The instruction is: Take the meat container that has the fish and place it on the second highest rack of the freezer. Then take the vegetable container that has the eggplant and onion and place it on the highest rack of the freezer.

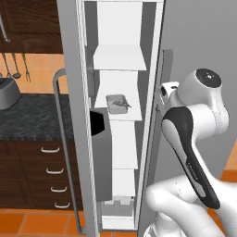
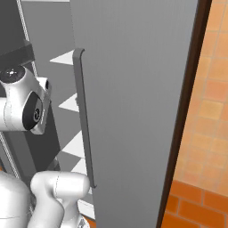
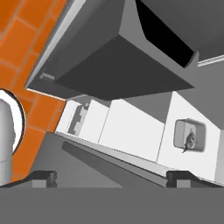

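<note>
Tool (image 3: 112,177) spread wide and empty, tips apart at the bottom of the hand view, aimed into the open freezer (image 1: 118,139) from outside its door edge; gripping nothing. Meat container with the fish (image 1: 119,103) sitting flat on a white rack (image 1: 118,113), second from the top as seen from the left base view, well apart from the tool; judged placed for the first half of the task. Rack above (image 1: 119,58) bare, presumably kept for the vegetable container. Freezer door (image 2: 133,111) swung open beside the arm, handle (image 2: 84,120) facing out, leaving access.
</note>
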You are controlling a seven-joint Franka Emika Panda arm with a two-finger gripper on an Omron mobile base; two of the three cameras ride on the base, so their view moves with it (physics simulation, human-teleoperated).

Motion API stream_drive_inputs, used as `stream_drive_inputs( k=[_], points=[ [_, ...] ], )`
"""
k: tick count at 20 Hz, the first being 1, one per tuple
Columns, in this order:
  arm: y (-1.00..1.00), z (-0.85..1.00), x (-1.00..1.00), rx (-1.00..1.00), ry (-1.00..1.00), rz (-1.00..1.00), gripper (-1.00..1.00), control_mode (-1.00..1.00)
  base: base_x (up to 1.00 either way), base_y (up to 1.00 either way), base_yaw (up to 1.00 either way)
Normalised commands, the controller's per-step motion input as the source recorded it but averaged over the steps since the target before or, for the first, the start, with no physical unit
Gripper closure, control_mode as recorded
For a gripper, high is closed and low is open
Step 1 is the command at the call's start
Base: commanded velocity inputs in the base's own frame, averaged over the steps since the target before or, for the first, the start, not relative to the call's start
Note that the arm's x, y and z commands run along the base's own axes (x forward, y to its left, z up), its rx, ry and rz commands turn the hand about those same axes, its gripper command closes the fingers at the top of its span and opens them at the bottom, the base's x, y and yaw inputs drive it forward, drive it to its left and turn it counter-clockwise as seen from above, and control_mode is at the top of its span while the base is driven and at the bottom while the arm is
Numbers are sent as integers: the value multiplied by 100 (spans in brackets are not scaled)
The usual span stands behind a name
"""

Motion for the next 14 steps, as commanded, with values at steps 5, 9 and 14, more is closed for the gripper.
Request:
stream_drive_inputs(
  k=[5,9,14],
  points=[
    [0,4,-42,-4,0,1,-100,-100,0,0,0],
    [-7,13,-52,-4,0,2,-100,-100,0,0,0],
    [-34,5,-52,-2,0,7,-100,-100,0,0,0]
  ],
)
